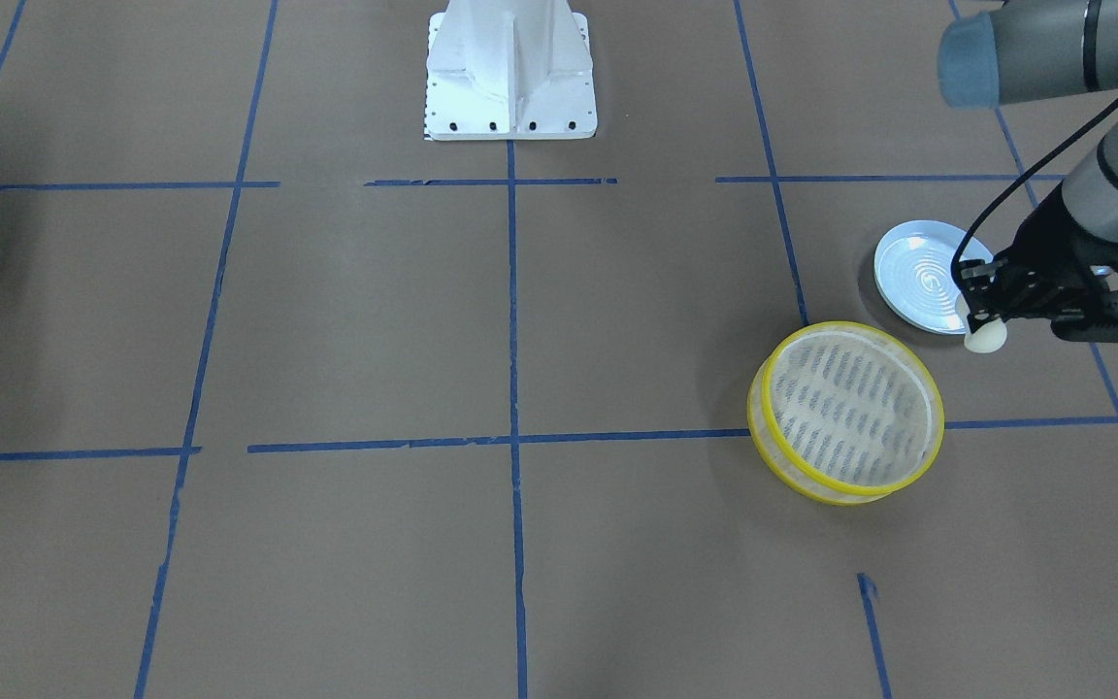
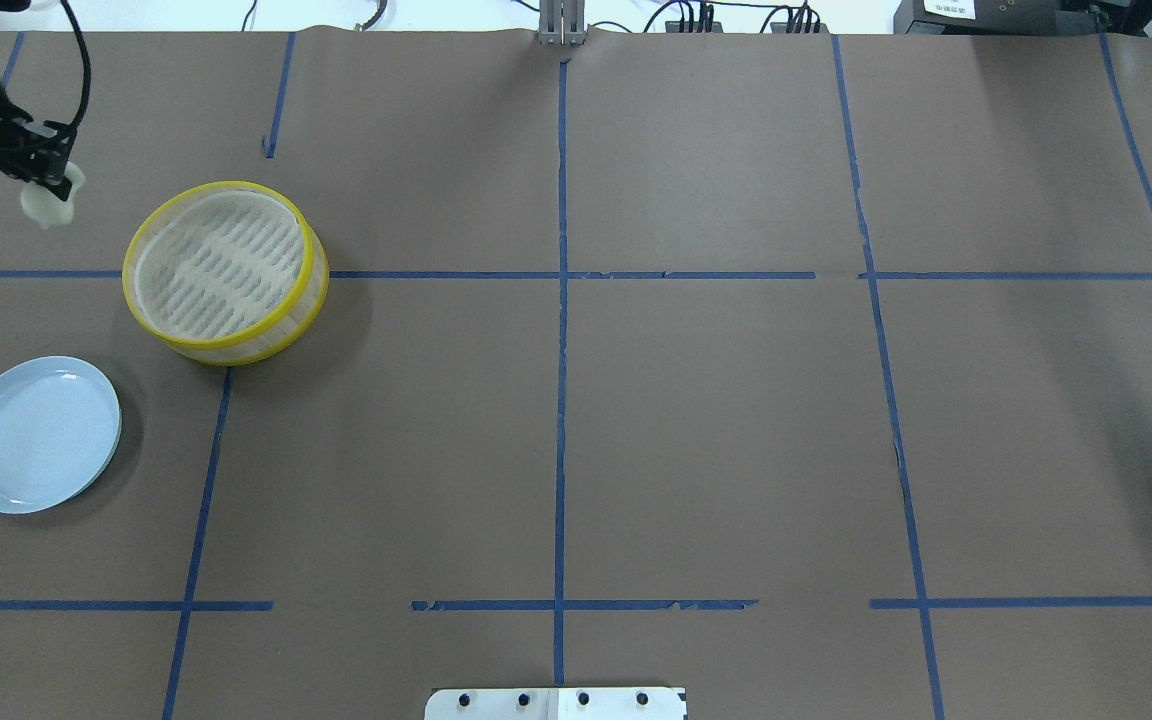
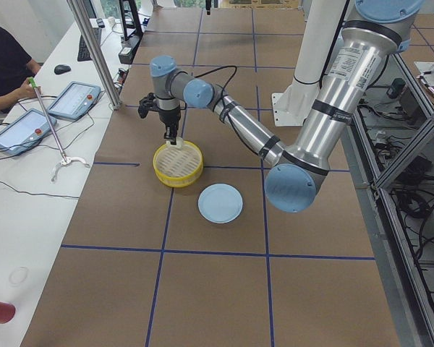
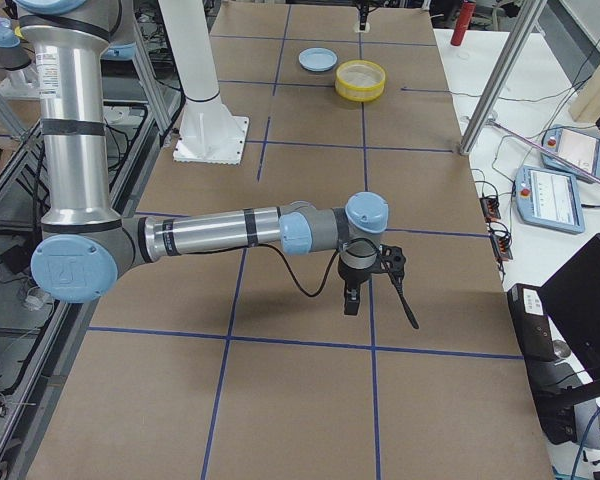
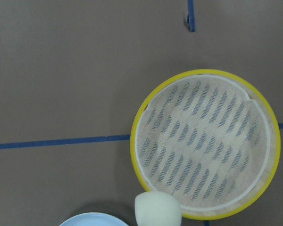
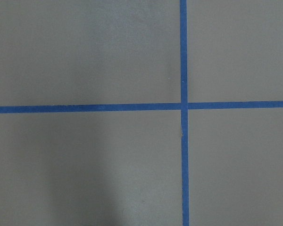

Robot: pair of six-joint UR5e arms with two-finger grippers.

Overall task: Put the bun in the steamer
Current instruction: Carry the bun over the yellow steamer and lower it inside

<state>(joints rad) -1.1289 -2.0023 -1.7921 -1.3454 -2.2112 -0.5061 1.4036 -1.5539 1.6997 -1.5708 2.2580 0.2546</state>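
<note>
The bun (image 1: 986, 336), a small cream-white lump, is held in my left gripper (image 1: 974, 313), which is shut on it above the table. It hangs between the pale blue plate (image 1: 918, 277) and the steamer (image 1: 850, 408), just outside the steamer's yellow rim. In the overhead view the bun (image 2: 48, 200) sits up-left of the steamer (image 2: 224, 270). In the left wrist view the bun (image 5: 158, 210) overlaps the rim of the steamer (image 5: 205, 143), whose floor holds nothing. My right gripper (image 4: 352, 298) shows only in the exterior right view, far from these things; it is open.
The plate (image 2: 36, 433) holds nothing. The white robot base (image 1: 510, 73) stands at the table's robot side. Blue tape lines cross the brown table. In the exterior left view an operator (image 3: 3, 61) sits beyond the table's far side.
</note>
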